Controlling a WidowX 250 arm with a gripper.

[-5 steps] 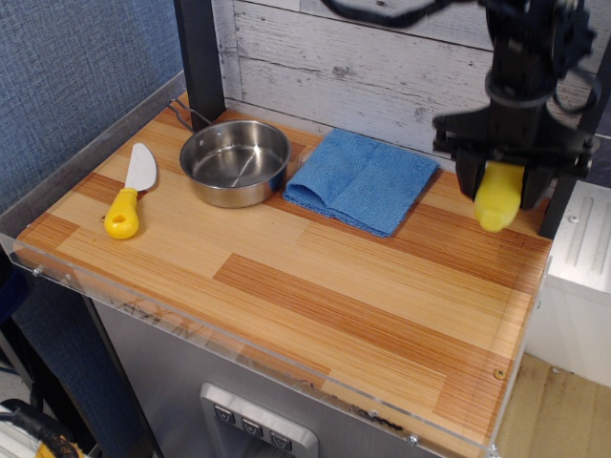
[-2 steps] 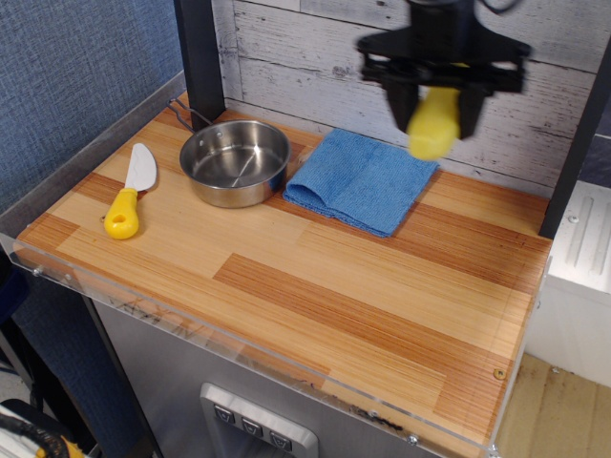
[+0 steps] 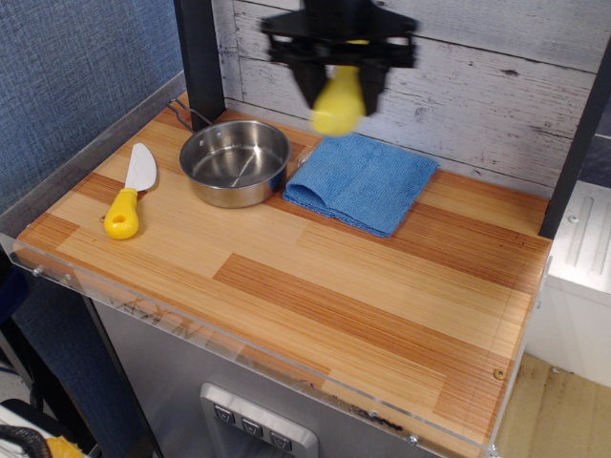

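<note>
My black gripper (image 3: 339, 91) hangs high over the back of the table, shut on a yellow rounded object (image 3: 338, 103) that sticks down between its fingers. It is motion-blurred. Below and to its left stands a steel pot (image 3: 234, 161), with nothing in it that I can see. A folded blue cloth (image 3: 362, 178) lies flat just below and right of the gripper.
A spatula with a yellow handle and white blade (image 3: 128, 192) lies at the left of the wooden tabletop (image 3: 363, 286). A black post (image 3: 199, 57) rises at the back left, against a white plank wall (image 3: 477, 86). A clear plastic lip (image 3: 239, 358) runs along the front edge.
The gripper has carried the yellow object from the right side of the table up and leftward, past the blue cloth, to a spot near the pot.
</note>
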